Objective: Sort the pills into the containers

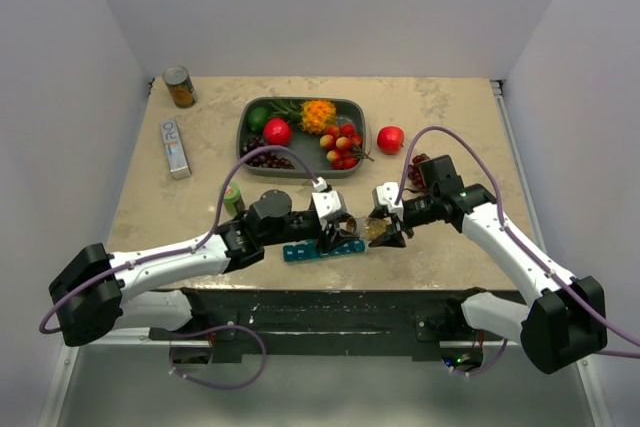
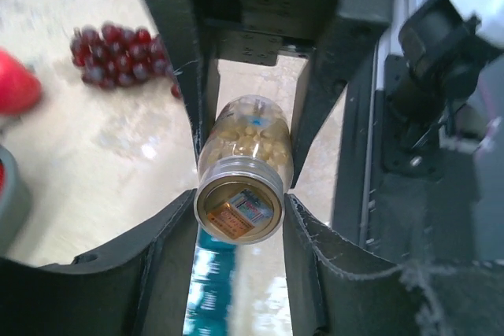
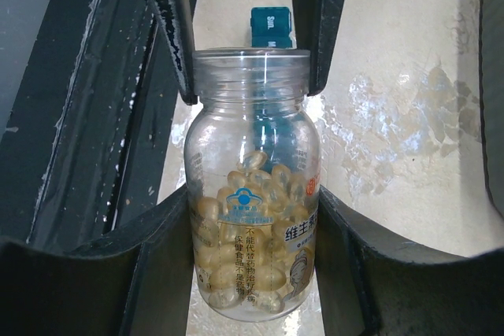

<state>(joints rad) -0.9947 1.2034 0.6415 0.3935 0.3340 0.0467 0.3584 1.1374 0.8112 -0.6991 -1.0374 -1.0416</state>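
A clear pill bottle full of yellow capsules hangs above the table between my two grippers. My right gripper is shut on the bottle's body, and its fingers show at the top of the left wrist view. My left gripper is shut on the bottle's cap end; its fingers press on both sides of the neck. The containers, a teal strip, lie on the table just under the left gripper. The strip also shows below the cap and beyond the bottle's mouth.
A dark grey tray of fruit stands behind the grippers, with a red fruit to its right and dark grapes at its front left. A small green bottle, a silver box and a can stand at the left.
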